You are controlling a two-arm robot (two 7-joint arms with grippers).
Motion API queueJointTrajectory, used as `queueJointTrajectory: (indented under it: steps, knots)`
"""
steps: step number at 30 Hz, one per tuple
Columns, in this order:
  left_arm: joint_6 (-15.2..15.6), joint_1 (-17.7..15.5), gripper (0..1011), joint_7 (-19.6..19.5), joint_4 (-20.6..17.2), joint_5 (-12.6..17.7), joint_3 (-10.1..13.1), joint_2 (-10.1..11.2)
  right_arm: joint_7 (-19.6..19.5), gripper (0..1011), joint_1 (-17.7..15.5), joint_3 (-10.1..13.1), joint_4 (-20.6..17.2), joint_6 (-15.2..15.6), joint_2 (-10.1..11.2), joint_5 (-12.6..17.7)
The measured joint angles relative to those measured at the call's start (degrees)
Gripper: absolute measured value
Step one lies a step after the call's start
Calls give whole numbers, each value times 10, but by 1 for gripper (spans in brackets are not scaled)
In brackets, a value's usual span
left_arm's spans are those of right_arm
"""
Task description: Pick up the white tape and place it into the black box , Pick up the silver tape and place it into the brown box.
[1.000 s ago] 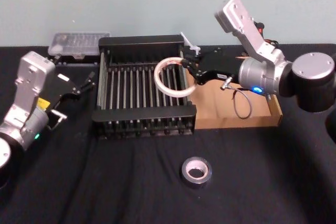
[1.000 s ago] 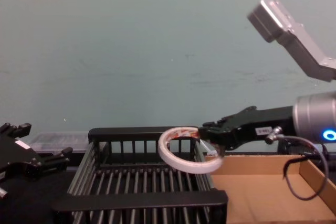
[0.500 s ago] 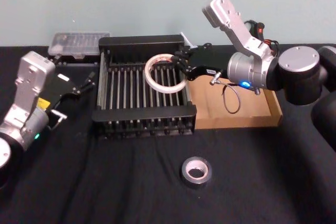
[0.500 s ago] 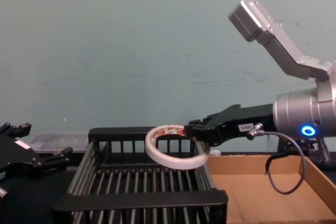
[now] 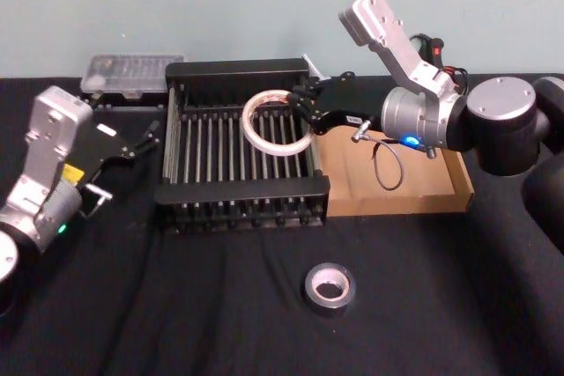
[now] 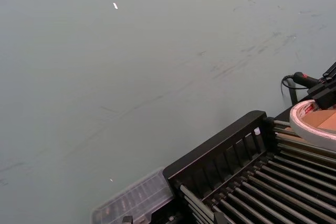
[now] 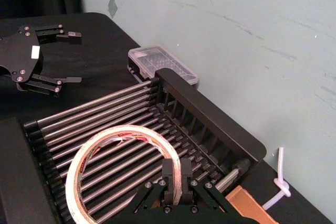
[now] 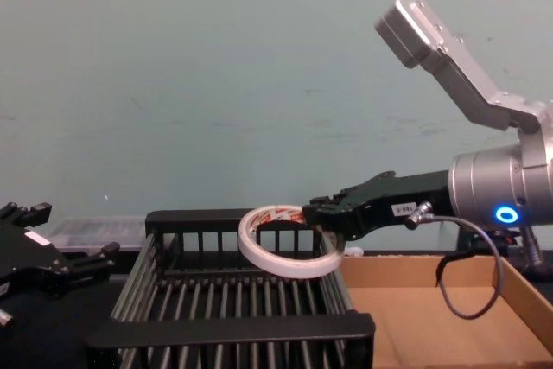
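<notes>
A black-covered table [image 5: 220, 323] stands against a pale green wall. The right gripper [image 5: 304, 110] reaches in from the right and pinches the rim of the white tape [image 5: 277, 123], its fingers closed on the ring's edge. The ring hangs in the air, slightly tilted, over the back right part of the black box [image 5: 176, 187]; from the chest view it sits just above the crate's bars [image 8: 285, 244]. The right wrist view shows two fingers [image 7: 169, 174] clamped either side of the ring's band, with red-and-white print inside it [image 7: 123, 135].

The brown box [image 5: 441, 204] lies touching the crate's right side, under the right arm. The silver tape [image 5: 329, 289] lies flat on the table in front of both boxes, well apart from them.

The left gripper [image 5: 141, 140] rests to the left of the crate, fingers spread apart and holding nothing. A clear plastic case [image 5: 130, 72] sits behind it, near the crate's back left corner.
</notes>
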Motion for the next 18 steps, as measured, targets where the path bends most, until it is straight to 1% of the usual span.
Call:
queueJointTrajectory:
  steps: [2, 4, 5, 6, 7, 8, 9, 11, 12, 14, 15, 17, 18]
  knots:
    - [0, 0, 1001, 0, 0, 0, 0, 0, 0, 92, 0, 0, 0, 0, 0, 0]
    - [0, 0, 1001, 0, 0, 0, 0, 0, 0, 130, 0, 0, -1, 0, 0, 0]
    - [0, 0, 1001, 0, 0, 0, 0, 0, 0, 172, 0, 0, -1, 0, 0, 0]
    - [0, 0, 1001, 0, 0, 0, 0, 0, 0, 172, 0, 0, -1, 0, 0, 0]
    - [0, 0, 1001, 0, 0, 0, 0, 0, 0, 225, 0, 0, -1, 0, 0, 0]
    - [0, 0, 1001, 0, 0, 0, 0, 0, 0, 243, 0, 0, -1, 0, 0, 0]
    - [0, 0, 1001, 0, 0, 0, 0, 0, -1, 282, 0, 0, -1, 0, 0, 0]
    - [0, 0, 1001, 0, 0, 0, 0, 0, -1, 315, -1, 1, -1, 0, 0, 1]
    - [0, 0, 1001, 0, 0, 0, 0, 0, -1, 380, -1, 1, -1, 0, 1, 1]
    - [0, 0, 1001, 0, 0, 0, 0, 0, -1, 419, -1, 1, -1, 0, 1, 1]
    - [0, 0, 1001, 0, 0, 0, 0, 0, -1, 482, -1, 1, -1, 0, 1, 1]
    - [0, 0, 1001, 0, 0, 0, 0, 0, -1, 512, -1, 1, -2, 0, 1, 1]
    - [0, 0, 1001, 0, 0, 0, 0, 0, -1, 562, -1, 1, -2, 0, 1, 1]
